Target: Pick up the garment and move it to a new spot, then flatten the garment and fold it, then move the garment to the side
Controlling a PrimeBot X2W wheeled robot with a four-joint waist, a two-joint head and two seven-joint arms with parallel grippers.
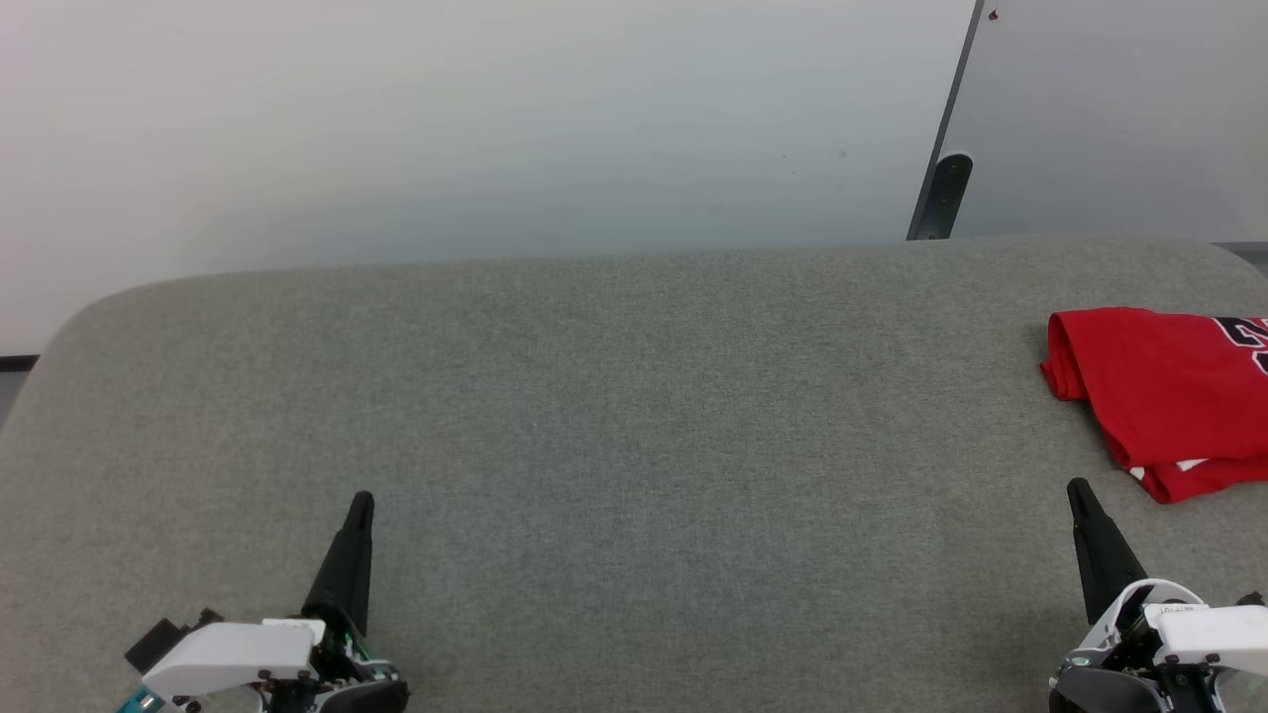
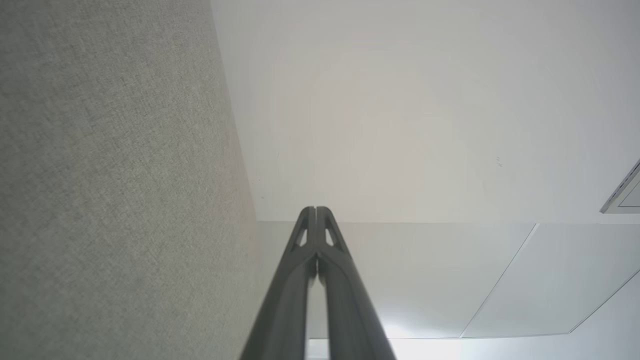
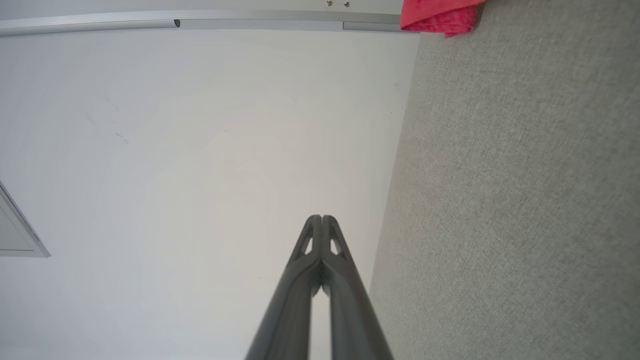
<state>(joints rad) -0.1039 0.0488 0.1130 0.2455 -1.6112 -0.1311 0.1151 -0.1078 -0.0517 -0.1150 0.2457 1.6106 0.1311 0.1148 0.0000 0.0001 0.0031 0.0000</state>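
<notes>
1. Left gripper (image 1: 362, 503): sits near the front edge of the grey fabric surface (image 1: 634, 396), toward the front-left corner. The fingers point at the far edge. The jaws are closed tight and the two dark fingers read as a single spike with nothing between them. A white wrist housing (image 1: 233, 659) sits behind it at the picture's bottom.
2. Left wrist view: the finger pair (image 2: 316, 210) meets along one thin seam at the tip. The grey surface runs down that view's left side, with pale wall beyond.
3. Right gripper (image 1: 1078, 492): sits near the front edge, toward the front-right corner. Its fingers point at the far edge and lean slightly left. The jaws are closed and empty.
4. Right wrist view: the tips (image 3: 322, 218) touch, and a narrow slit shows lower down between the finger shanks. The grey surface lies on that view's right.
5. Garment (image 1: 1159, 386): red and folded into a compact stack. It lies flat at the surface's right edge, about midway between the front and far edges, and is partly cut off by the picture border.
   - The left side is a rounded fold.
   - Black lettering outlined in white shows on top at the right.
   - A sliver of white shows at the front corner.
6. Garment and right gripper: not touching. The garment's front corner lies near the fingertip, beyond it and to its right. The garment is well apart from the left gripper.
7. Right wrist view: a red corner of the garment (image 3: 437, 15) shows at the top, resting on the grey surface.
8. Beyond the far edge there is a pale wall (image 1: 495, 129). A dark post (image 1: 946, 193) rises near the right, with a slanted pale panel (image 1: 1109, 109) beside it.
</notes>
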